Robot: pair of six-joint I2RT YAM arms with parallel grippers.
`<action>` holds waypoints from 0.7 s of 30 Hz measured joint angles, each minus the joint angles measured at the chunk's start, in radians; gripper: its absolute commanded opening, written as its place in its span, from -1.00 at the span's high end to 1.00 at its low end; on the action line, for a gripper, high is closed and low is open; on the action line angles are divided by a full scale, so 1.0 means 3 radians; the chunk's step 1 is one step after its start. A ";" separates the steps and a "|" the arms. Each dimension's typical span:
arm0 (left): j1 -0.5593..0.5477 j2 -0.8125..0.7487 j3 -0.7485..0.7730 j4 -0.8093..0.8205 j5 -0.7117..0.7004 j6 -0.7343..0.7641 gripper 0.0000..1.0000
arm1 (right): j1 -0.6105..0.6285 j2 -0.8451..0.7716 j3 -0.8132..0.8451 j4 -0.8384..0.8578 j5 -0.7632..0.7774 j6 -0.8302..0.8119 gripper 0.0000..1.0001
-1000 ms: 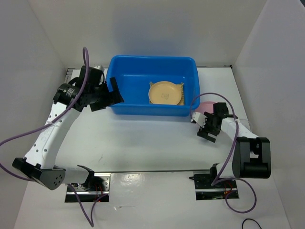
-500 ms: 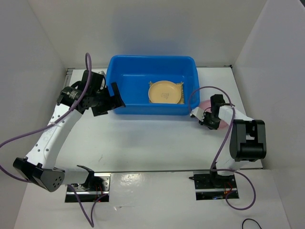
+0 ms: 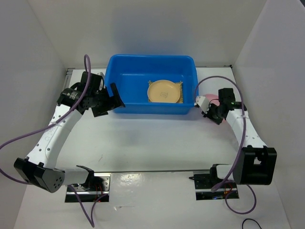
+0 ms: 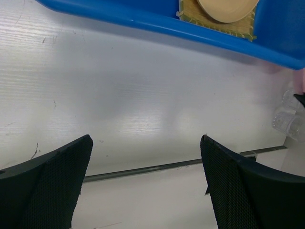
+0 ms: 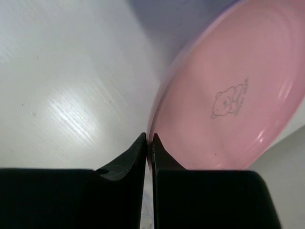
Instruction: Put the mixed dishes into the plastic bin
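Note:
The plastic bin (image 3: pixel 152 64) stands at the back middle of the table. Inside it a tan plate (image 3: pixel 164 91) lies on a woven mat (image 3: pixel 180 86). A pink plate (image 3: pixel 208 101) sits just right of the bin, and my right gripper (image 3: pixel 213 110) is shut on its near rim. The right wrist view shows the pink plate (image 5: pixel 228 105) tilted, its edge pinched in that gripper (image 5: pixel 149 138). My left gripper (image 3: pixel 110 99) hangs open at the bin's front left corner, holding nothing. In the left wrist view, that gripper (image 4: pixel 145 138) faces bare table, with the bin (image 4: pixel 143 21) above and two clear cups (image 4: pixel 285 119) at the right edge.
White walls enclose the table on the left, back and right. Purple cables (image 3: pixel 86 62) loop from both arms. A metal strip (image 3: pixel 152 171) runs along the near edge between the arm bases.
My right arm has risen and moved slightly back and its jaws have closed on the pink plate's rim. The left arm has shifted only slightly.

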 measured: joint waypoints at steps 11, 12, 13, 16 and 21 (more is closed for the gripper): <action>0.0067 -0.0001 -0.0050 0.0069 0.0086 0.0022 -1.00 | 0.0177 -0.0080 0.0977 0.0038 -0.0158 0.0579 1.00; 0.0076 -0.0004 -0.0053 0.0070 0.0089 0.0022 -1.00 | 0.0318 -0.0064 0.1110 0.0062 -0.0099 0.0615 1.00; 0.0093 -0.0009 -0.0058 0.0074 0.0089 0.0023 -1.00 | 0.0486 -0.0039 0.1231 0.0111 -0.0058 0.0643 1.00; 0.0131 -0.0032 -0.0083 0.0080 0.0106 0.0023 -1.00 | 0.1059 0.0136 0.1546 0.0263 -0.0013 0.0711 1.00; 0.0154 -0.0103 -0.0102 0.0088 0.0104 0.0022 -1.00 | 0.1751 0.0797 0.1948 0.0456 0.0061 0.0750 1.00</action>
